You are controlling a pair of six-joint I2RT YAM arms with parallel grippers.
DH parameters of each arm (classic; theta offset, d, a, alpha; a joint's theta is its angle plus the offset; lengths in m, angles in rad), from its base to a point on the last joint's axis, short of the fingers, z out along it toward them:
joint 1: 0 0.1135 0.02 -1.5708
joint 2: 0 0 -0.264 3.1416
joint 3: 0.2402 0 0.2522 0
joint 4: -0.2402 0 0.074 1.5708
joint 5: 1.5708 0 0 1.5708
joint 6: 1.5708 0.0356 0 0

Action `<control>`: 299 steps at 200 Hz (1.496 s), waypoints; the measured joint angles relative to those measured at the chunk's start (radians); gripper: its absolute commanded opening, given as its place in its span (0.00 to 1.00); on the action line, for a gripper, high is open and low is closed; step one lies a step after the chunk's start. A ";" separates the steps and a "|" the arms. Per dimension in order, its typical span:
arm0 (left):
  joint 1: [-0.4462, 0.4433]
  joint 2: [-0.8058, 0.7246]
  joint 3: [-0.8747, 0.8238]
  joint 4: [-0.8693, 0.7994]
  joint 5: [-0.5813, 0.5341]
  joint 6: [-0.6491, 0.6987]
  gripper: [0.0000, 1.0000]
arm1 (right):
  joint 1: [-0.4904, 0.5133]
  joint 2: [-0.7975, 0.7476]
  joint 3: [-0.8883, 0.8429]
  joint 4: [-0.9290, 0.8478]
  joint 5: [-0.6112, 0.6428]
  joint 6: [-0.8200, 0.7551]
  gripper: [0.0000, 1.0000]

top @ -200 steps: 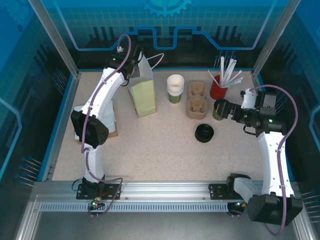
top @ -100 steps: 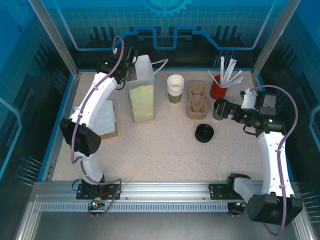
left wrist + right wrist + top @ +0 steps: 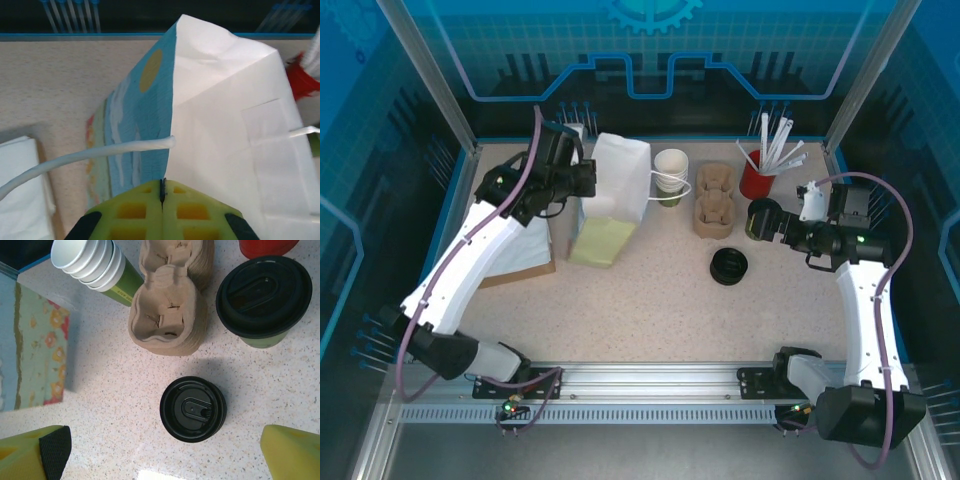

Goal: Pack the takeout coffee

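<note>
Everything here is placed against the cardboard cup carrier [image 3: 715,200], which sits toward the far side of the table [image 3: 650,300].

Farthest left of the carrier, well apart from it, a pile of white napkins [image 3: 525,235] lies flat. Next comes the left gripper [image 3: 588,182]. In the left wrist view its yellow-green fingers [image 3: 135,210] are pressed together, with the top edge of the paper bag [image 3: 610,200] pinched in the thin seam between them. The bag is to the carrier's left and is upright. Its white open top leans toward the carrier and its printed base is nearer the arms. One white cord handle [image 3: 100,152] curves out beside the fingers.

Just left of the carrier, between it and the bag, is a nested stack of lidless cups [image 3: 671,172]. They are green outside and white inside, and the bag's other handle crosses in front of them.

A loose stack of black lids [image 3: 728,266] lies on the table nearer the arms than the carrier, close to it.

The takeout coffee [image 3: 761,217] stands upright just right of the carrier, with its black lid on and its olive-green wall showing below in the right wrist view [image 3: 264,295]. A red cup [image 3: 756,183] of white sticks stands just beyond it.

The right gripper [image 3: 783,225] is on the coffee's right. Its jaws are spread wide and hold nothing. In its own camera the two fingers [image 3: 50,452] are far apart, and the cup is ahead of them rather than between them.
</note>
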State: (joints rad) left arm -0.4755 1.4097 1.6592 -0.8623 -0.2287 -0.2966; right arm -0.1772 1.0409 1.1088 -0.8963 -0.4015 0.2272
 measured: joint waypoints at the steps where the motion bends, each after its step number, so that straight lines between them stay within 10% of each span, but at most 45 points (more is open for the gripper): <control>1: -0.002 -0.002 -0.003 0.002 0.002 -0.001 0.00 | 0.000 0.001 0.000 -0.001 0.000 0.000 1.00; 165: -0.051 -0.136 -0.368 0.226 0.114 -0.294 0.00 | 0.105 0.121 0.013 -0.023 0.050 0.001 0.95; 224: -0.051 -0.161 -0.377 0.231 0.102 -0.338 0.37 | 0.121 0.149 0.035 -0.032 0.074 0.000 0.96; 299: -0.051 -0.191 -0.366 0.185 0.072 -0.333 0.59 | 0.125 0.179 0.064 -0.055 0.100 -0.010 0.95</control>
State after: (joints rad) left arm -0.5266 1.2186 1.2934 -0.6769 -0.1570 -0.6296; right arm -0.0521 1.2194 1.1725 -0.9508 -0.3012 0.2169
